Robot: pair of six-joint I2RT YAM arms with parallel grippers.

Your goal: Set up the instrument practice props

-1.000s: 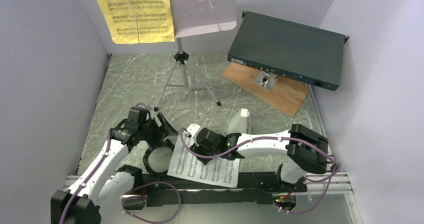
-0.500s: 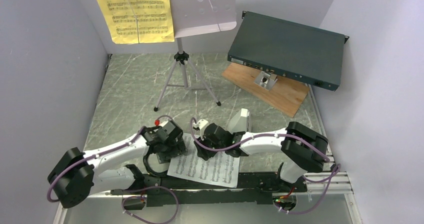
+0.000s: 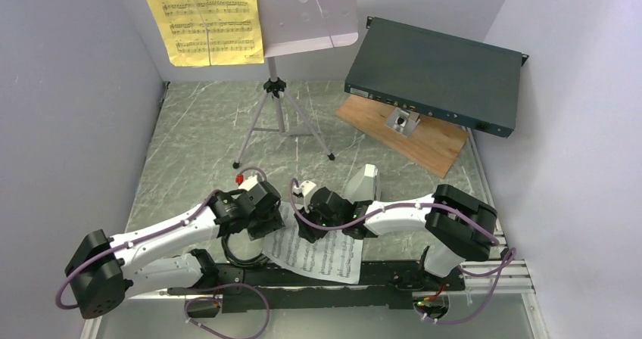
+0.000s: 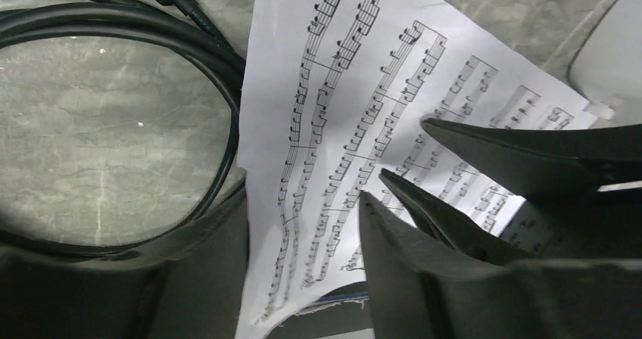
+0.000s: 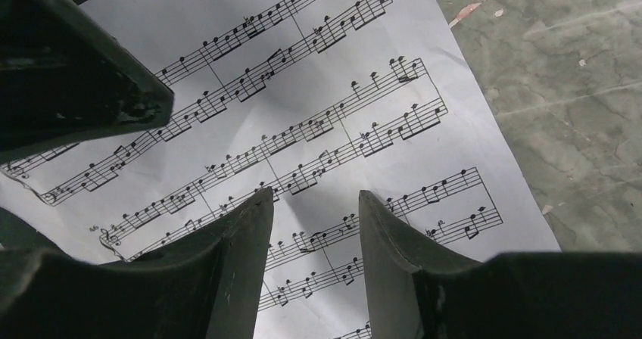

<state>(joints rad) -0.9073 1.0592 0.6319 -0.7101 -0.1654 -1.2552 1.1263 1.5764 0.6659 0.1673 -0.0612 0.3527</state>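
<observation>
Since yellow page (image 3: 208, 17) sits on music stand (image 3: 306, 10) already, step: white page (image 3: 318, 252) pickup, by my read.
Room: plain grey walls (image 3: 76, 89), three sides.
Table (image 3: 204, 127): grey marbled, flat; page lies at near edge.
Left claw (image 4: 301, 203): part-spread, straddling page's left edge.
Right claw (image 5: 314, 199): narrow gap, empty, over page middle.
Next: likely lift an edge, pinch.
</observation>
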